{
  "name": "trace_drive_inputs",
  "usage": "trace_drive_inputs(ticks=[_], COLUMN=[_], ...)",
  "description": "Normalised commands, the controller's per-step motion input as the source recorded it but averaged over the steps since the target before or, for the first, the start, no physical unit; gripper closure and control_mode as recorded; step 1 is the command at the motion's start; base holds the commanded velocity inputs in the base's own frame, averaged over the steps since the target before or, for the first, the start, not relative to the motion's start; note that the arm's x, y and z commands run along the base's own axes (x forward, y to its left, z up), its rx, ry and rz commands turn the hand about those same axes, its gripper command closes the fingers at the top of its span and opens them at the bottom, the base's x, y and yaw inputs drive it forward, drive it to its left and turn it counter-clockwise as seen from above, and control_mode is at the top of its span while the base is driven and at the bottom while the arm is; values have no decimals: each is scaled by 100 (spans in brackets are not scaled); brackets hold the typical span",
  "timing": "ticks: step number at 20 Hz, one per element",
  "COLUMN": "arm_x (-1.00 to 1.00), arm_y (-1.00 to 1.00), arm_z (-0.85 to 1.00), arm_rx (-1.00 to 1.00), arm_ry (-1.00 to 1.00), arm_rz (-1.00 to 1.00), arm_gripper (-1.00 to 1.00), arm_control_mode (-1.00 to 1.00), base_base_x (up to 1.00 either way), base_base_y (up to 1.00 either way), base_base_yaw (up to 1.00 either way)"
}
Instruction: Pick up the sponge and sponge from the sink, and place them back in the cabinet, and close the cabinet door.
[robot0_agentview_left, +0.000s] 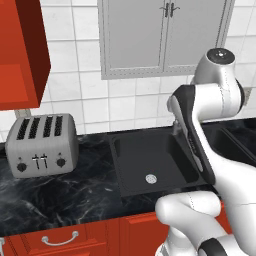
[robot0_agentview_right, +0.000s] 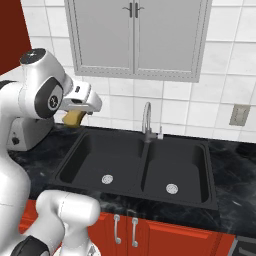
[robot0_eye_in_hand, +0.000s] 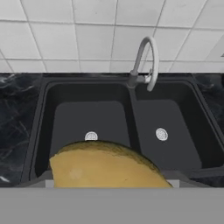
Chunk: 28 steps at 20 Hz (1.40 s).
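One sponge shows in right base view, tan-yellow, hanging under the gripper at approx 10 o'clock, above the sink left rim; jaws look clamped on it, though the hand hides the fingers. Hand view: sponge at 6 o'clock, both basins bare behind it. Left base view: red cabinet at 10 o'clock. Likely light, soft, squashy; grip across the mid body.

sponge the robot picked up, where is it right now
The tan-yellow sponge is held in the tool in the right base view, lifted above the sink's left basin, near the toaster.
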Motion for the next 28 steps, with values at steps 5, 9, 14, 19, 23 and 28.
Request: trace_drive_inputs(ticks=[5,9,14,19,23,28], arm_x=[-17,-12,-14,-30,-69,-65], arm_y=[0,0,0,0,0,0], arm_z=[6,0,0,0,0,0], arm_rx=[4,3,0,0,0,0], arm_ry=[0,0,0,0,-4,0], arm_rz=[0,0,0,0,2,15], arm_gripper=[100,100,100,100,100,100], arm_control_mode=[-100,-100,-100,-100,-100,-100], base_base_x=[0,0,0,0,0,0], base_base_y=[0,0,0,0,0,0], base_base_yaw=[0,0,0,0,0,0])
